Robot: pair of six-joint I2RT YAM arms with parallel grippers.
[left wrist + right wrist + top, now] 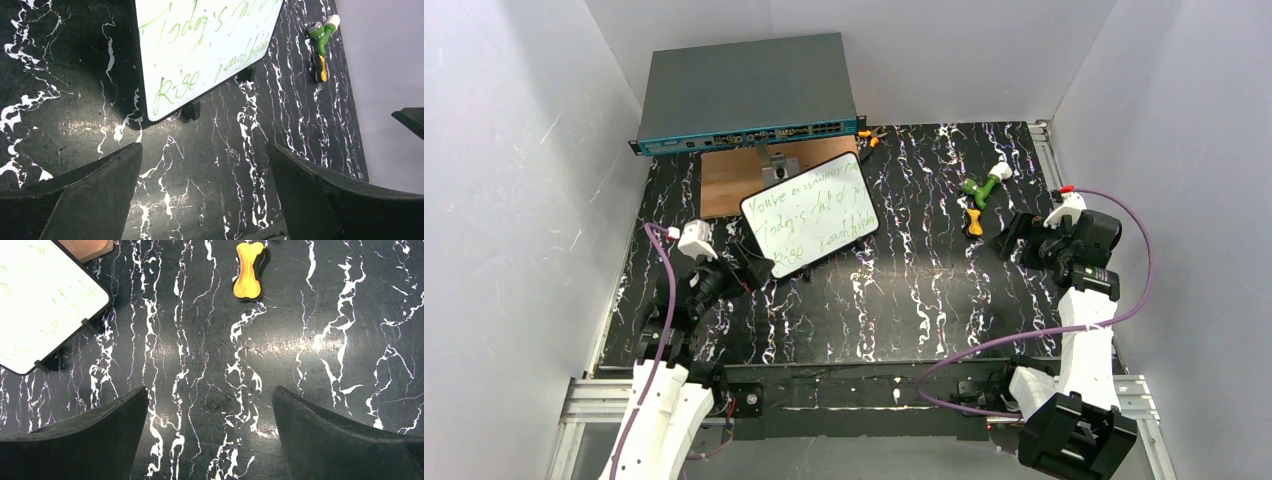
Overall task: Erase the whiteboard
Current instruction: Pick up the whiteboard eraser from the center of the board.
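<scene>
The whiteboard (812, 213) is white with a thin black rim and green handwriting. It stands tilted on small black feet at the table's middle left. It also shows in the left wrist view (200, 45) and the right wrist view (40, 305). A yellow bone-shaped eraser (974, 222) lies to its right, seen too in the right wrist view (247, 277). My left gripper (749, 262) is open and empty, just left of the board's near left corner (205, 146). My right gripper (1019, 238) (210, 387) is open and empty, just right of the eraser.
A green branched tool with a white end (984, 185) lies just behind the eraser. A grey network switch (744, 90) sits at the back left, with a brown wooden panel (724, 180) in front of it. Small orange-handled tools (871, 135) lie by the switch. White walls enclose the table.
</scene>
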